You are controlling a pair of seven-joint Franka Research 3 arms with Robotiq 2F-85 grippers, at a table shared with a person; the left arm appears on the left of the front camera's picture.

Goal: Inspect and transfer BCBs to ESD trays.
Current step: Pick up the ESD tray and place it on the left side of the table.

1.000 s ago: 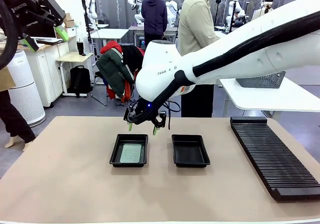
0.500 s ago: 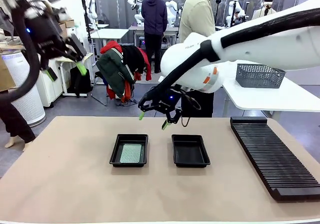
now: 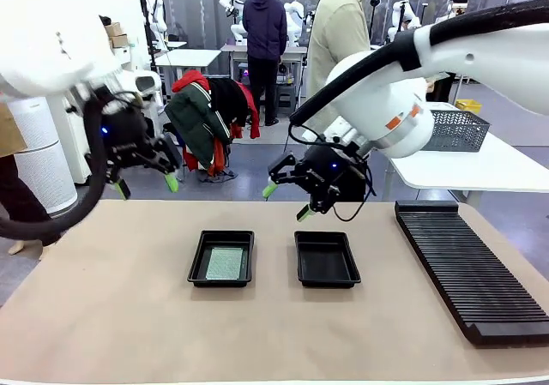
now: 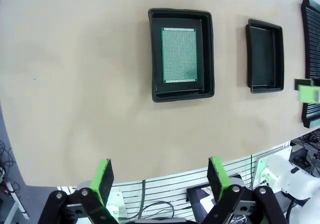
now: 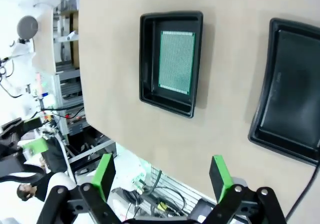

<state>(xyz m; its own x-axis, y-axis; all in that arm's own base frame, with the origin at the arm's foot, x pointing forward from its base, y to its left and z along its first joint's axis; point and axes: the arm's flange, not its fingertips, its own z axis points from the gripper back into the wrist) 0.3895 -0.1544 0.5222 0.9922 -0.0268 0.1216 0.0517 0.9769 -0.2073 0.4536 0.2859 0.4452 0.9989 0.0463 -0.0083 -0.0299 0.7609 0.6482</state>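
Note:
Two black ESD trays lie side by side mid-table. The left tray [image 3: 196, 261] holds one pale green BCB [image 3: 225, 262] flat on its floor; the right tray [image 3: 326, 261] is bare. My left gripper [image 3: 146, 185] hangs open in the air, left of and beyond the trays. My right gripper [image 3: 287, 201] hangs open above the far edge of the bare tray. From the left wrist [image 4: 157, 176] I look down on the BCB [image 4: 179, 54] in its tray [image 4: 154, 54] and the bare tray [image 4: 265, 54]. The right wrist [image 5: 160, 176] sees the BCB [image 5: 176, 62], its tray [image 5: 147, 59] and the bare tray [image 5: 292, 89].
A long black ribbed rack [image 3: 467, 265] runs along the table's right side. Behind it stands a white table with a grey mesh basket [image 3: 455, 130]. A person [image 3: 339, 51] stands at the far side, behind my right arm.
My right gripper has lifted away from the left tray and swung right, over the bare tray's far edge. My left arm has come down from the upper left toward the table.

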